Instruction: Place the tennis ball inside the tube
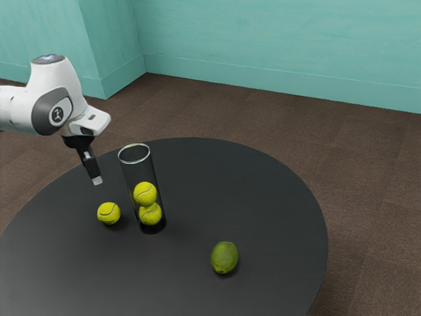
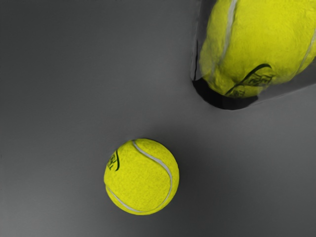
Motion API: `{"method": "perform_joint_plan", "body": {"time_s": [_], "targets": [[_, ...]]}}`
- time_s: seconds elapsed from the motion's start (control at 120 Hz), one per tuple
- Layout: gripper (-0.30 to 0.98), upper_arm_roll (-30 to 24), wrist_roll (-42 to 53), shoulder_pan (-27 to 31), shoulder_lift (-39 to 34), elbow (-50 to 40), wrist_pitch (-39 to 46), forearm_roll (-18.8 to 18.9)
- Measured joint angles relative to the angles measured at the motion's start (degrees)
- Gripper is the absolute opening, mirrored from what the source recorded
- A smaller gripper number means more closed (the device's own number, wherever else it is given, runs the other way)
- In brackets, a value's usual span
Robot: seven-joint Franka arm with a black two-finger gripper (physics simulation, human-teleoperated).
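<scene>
My gripper [image 1: 97, 180] hangs at the left of the exterior view, above the loose tennis ball [image 1: 108, 213], which lies on the table [image 1: 275, 197] at centre-left; whether my jaws are released or clenched, I cannot tell. Just beside that ball, the clear tube [image 1: 139, 172] stands upright with two balls [image 1: 145, 194] stacked inside.

Soft, even light brightens the smooth turquoise wall [image 1: 263, 39], while the round matte-black counter [image 1: 250, 191] looks dim. Faint shadows pool beneath the loose yellow felt tennis ball [image 1: 108, 213] and oval green fruit [image 1: 225, 257]; pale glints edge the tall transparent cylindrical tube's [image 1: 138, 173] rim.
</scene>
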Motion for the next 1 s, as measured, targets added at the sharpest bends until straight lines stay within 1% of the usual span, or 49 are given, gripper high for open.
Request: {"method": "perform_joint_plan", "body": {"time_s": [0.092,0.25,0.333,0.4,0.542,0.75,0.875,1.0], "targets": [[0.69,1.4,3.6,-0.4,1.2,-0.1,1.7,-0.1],[0.69,2.4,8.9,0.9,4.4,0.3,2.6,-0.5],[0.69,3.3,12.3,1.2,6.5,0.7,3.1,-3.2],[0.69,3.6,14.8,1.4,8.3,1.6,3.5,-4.6],[0.69,3.3,20.0,0.3,12.1,2.3,5.9,-3.4],[0.69,3.2,26.2,0.2,16.9,4.1,8.1,-3.5],[0.69,3.2,30.0,0.2,18.6,4.3,8.4,-6.6],[0.69,3.2,33.2,0.2,20.3,4.3,8.6,-8.2]]}}
